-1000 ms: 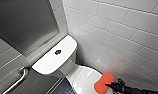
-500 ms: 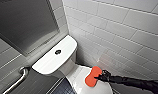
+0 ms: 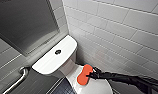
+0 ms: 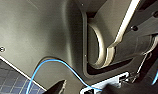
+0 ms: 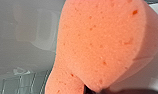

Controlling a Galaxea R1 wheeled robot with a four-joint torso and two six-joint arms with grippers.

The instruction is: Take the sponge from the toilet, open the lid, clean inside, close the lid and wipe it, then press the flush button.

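Note:
The orange-red sponge [image 3: 84, 74] is pinched in my right gripper [image 3: 91, 74], which is shut on it; the black arm reaches in from the right. The sponge rests against the white lid [image 3: 101, 87], which lies down over the bowl, close to its cistern end. In the right wrist view the sponge [image 5: 100, 45] looms large against the glossy white lid [image 5: 25, 37]. Behind it the toilet's cistern top [image 3: 46, 63] carries the dark round flush button [image 3: 58, 52]. My left gripper is open and holds nothing.
A white tiled wall [image 3: 120, 32] runs close along the right of the toilet. A large grey panel [image 3: 22, 22] is set in the wall behind the cistern. A metal grab bar [image 3: 18, 80] is mounted at lower left, above dark floor tiles [image 3: 61, 88].
My right gripper has carried the sponge leftwards across the lid, towards the cistern. The toilet and the camera have stayed put.

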